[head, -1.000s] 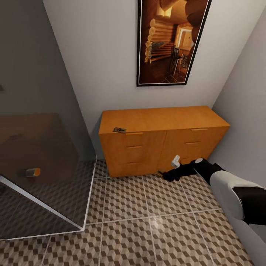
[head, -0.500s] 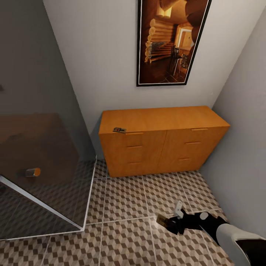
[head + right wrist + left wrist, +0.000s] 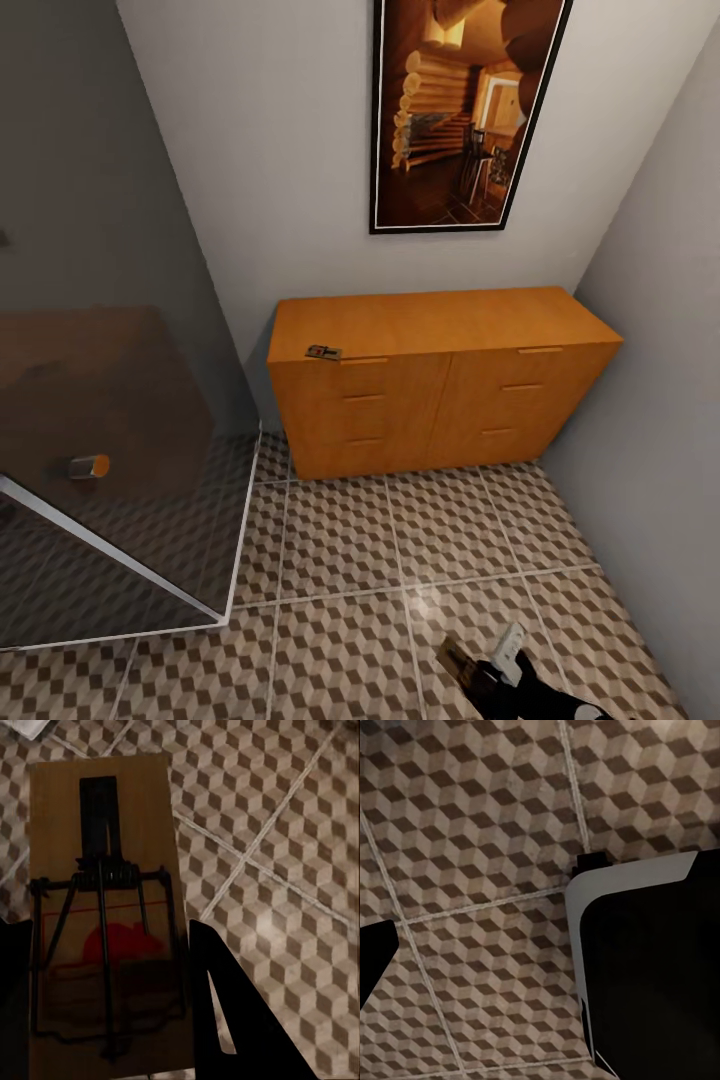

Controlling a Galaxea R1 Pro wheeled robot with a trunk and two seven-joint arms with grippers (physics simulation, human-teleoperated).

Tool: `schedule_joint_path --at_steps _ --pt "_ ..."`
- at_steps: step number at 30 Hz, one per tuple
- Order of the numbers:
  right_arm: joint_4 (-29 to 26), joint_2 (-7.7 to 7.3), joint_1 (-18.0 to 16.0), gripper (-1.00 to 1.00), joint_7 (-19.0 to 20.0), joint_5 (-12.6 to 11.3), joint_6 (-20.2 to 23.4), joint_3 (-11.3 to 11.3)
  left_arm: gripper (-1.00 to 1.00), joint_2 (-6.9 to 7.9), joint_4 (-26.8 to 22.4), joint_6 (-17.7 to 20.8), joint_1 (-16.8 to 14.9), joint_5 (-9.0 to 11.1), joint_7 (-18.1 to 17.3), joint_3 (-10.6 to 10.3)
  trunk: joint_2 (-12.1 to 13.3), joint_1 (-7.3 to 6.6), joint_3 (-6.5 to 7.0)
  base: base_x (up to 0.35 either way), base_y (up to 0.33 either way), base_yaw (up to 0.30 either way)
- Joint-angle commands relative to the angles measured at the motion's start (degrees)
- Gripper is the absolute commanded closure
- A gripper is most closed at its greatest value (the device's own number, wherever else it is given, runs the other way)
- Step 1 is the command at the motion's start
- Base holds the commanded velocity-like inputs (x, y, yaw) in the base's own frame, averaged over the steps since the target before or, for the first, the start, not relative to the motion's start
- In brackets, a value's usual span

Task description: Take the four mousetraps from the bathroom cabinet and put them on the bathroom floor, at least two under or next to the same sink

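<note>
The bathroom floor (image 3: 340,560), tiled in a brown, beige and white cube pattern, is seen spreading from the cabinet (image 3: 440,385) toward the camera, with a glass shower screen (image 3: 110,460) standing at the left of the head view. The cabinet, a low orange-brown chest of drawers, is set against the far wall beneath a framed picture (image 3: 465,110). One mousetrap on the cabinet (image 3: 323,352) is seen lying flat at the front edge of the top, above the left drawer column. The right gripper (image 3: 478,672) is seen low at the near edge of the head view, well apart from the cabinet and above the tiles. A second mousetrap, the held mousetrap (image 3: 101,915), is gripped in it: in the right wrist view the two dark fingers are seen closed against the board's long edges, one on each side, so that the long axis runs forward along the fingers and the red mark lies between them. The board is judged to be above the floor, not yet resting on it. The state of the left gripper cannot be told; only floor tiles and part of the robot's body (image 3: 652,967) are seen from its wrist camera. The right arm is the one placed for the set-down.
</note>
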Motion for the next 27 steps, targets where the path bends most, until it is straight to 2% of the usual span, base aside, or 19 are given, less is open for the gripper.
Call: schedule_joint_path --at_steps 1,3,4,5,6,7,8,9,10,11,12,13,14,15,17,21,27 --pt "0.0 0.01 0.6 1.0 -0.6 -3.8 -0.2 0.4 -1.0 -0.04 0.2 -0.3 -0.1 0.4 0.0 -0.5 -0.1 0.03 -0.09 0.0 0.0 0.0" --pt "0.0 0.11 1.1 1.0 -1.1 -7.4 -0.3 0.4 -1.0 -0.04 0.2 -0.3 -0.1 0.4 0.0 -0.5 -0.1 0.03 -0.09 0.0 0.0 0.0" --pt "0.1 0.34 1.7 1.0 -1.5 -11.3 -0.3 0.4 -1.0 -0.04 0.2 -0.3 -0.1 0.4 0.0 -0.5 -0.1 0.03 -0.09 0.0 0.0 0.0" --pt "0.1 0.49 2.0 1.0 -1.6 -13.2 -0.3 0.4 -1.0 -0.04 0.2 -0.3 -0.1 0.4 0.0 -0.5 -0.1 0.03 -0.09 0.0 0.0 0.0" --pt "0.1 0.88 2.7 1.0 -1.9 -17.1 -0.3 0.4 -1.0 -0.04 0.2 -0.3 -0.1 0.4 0.0 -0.5 -0.1 0.03 -0.09 0.0 0.0 0.0" --pt "0.1 1.1 3.1 1.0 -2.0 -19.0 -0.3 0.4 -1.0 -0.04 0.2 -0.3 -0.1 0.4 0.0 -0.5 -0.1 0.03 -0.09 0.0 0.0 0.0" --pt "0.1 1.62 4.1 1.0 -2.5 -22.7 -0.4 0.4 -1.0 -0.04 0.2 -0.3 0.0 0.4 0.0 -0.5 -0.1 0.03 -0.09 0.0 0.0 0.0" --pt "0.1 1.92 4.5 1.0 -3.0 -24.4 -0.4 0.4 -1.0 -0.04 0.2 -0.3 0.0 0.4 0.0 -0.5 -0.1 0.03 -0.09 0.0 0.0 0.0" --pt "0.1 2.67 5.4 1.0 -4.4 -27.6 -0.5 0.4 -1.0 -0.04 0.2 -0.3 -0.1 0.4 0.0 -0.5 -0.1 0.03 -0.09 0.0 0.0 0.0" --pt "0.1 3.13 5.8 1.0 -5.3 -29.0 -0.5 0.4 -1.0 -0.04 0.2 -0.3 0.0 0.4 0.0 -0.5 -0.1 0.03 -0.09 0.0 0.0 0.0" --pt "0.1 4.17 6.4 1.0 -7.6 -31.5 -0.6 0.4 -1.0 -0.07 0.2 -0.3 0.0 0.4 0.0 -0.5 -0.1 0.03 -0.09 0.0 0.0 0.0" --pt "0.1 4.7 6.6 1.0 -9.0 -32.5 -0.8 0.4 -1.0 -0.09 0.2 -0.3 0.0 0.4 0.0 -0.5 -0.1 0.03 -0.09 0.0 0.0 0.0" --pt "0.1 5.67 7.0 1.0 -12.1 -34.1 -1.5 0.4 -1.0 -0.1 0.2 -0.3 0.0 0.4 0.0 -0.5 -0.1 0.03 -0.09 0.0 0.0 0.0" --pt "0.1 6.09 7.1 1.0 -13.8 -34.7 -2.0 0.4 -1.0 -0.11 0.2 -0.3 0.0 0.4 0.0 -0.5 -0.1 0.03 -0.09 0.0 0.0 0.0" --pt "0.1 7.76 7.5 1.0 -20.9 -36.0 -4.4 0.4 -1.0 -0.09 0.2 -0.3 0.0 0.4 0.0 -0.5 -0.1 0.03 -0.09 0.0 0.0 0.0" --pt "0.0 9.52 7.7 1.0 -28.9 -36.7 -6.6 0.4 -1.0 -0.06 0.1 -0.4 0.0 0.4 0.0 -0.5 -0.1 0.03 -0.09 0.0 0.0 0.0" --pt "-0.1 10.38 7.7 1.0 -31.7 -36.9 -7.0 0.5 -1.0 -0.1 0.1 -0.4 -0.1 0.4 0.1 -0.5 -0.1 0.03 -0.09 0.0 0.0 0.0"
